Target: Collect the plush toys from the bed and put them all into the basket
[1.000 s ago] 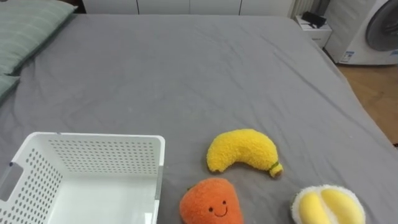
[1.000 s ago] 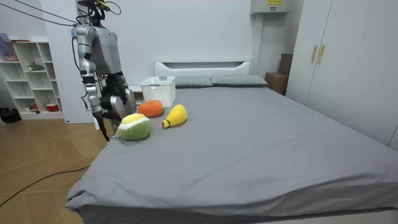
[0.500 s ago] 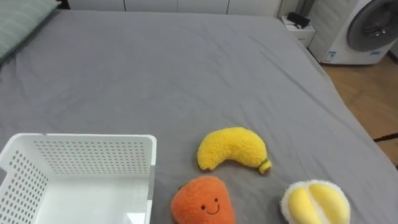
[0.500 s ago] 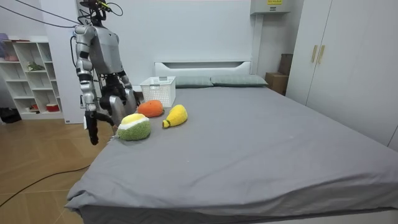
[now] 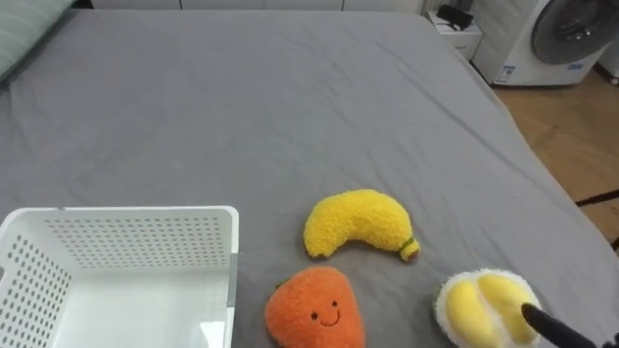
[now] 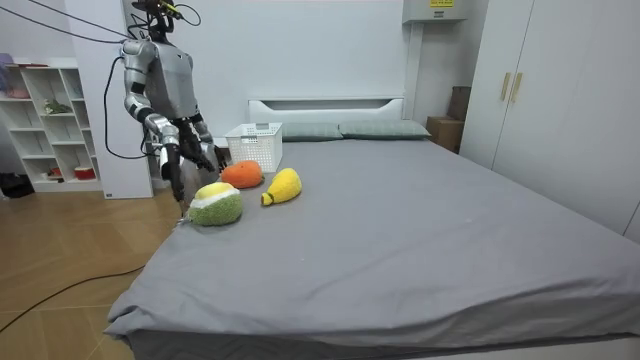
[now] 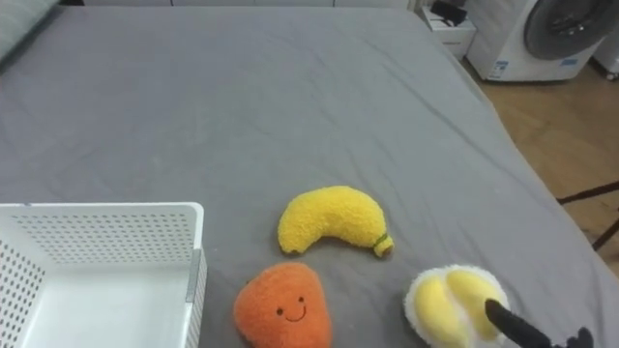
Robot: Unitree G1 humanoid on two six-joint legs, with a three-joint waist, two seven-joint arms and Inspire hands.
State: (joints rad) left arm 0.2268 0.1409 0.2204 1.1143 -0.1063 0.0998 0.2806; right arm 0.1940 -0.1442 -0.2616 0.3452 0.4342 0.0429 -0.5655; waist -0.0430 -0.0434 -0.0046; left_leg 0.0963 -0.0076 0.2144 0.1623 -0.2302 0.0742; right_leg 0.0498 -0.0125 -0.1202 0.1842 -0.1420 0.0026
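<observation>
right hand (image 7: 510, 320) fingers straight, released, tip over durian (image 7: 440, 302) | durian, banana (image 7: 329, 220), orange plush (image 7: 282, 311) lie by bed (image 7: 242, 97) near edge, basket (image 7: 106, 209) to their left | likely light, soft, squashy: best wrapped round durian's middle

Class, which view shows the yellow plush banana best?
The left eye view: the yellow plush banana lies whole and close on the grey bed. The right eye view matches; the room view shows it far off.
</observation>
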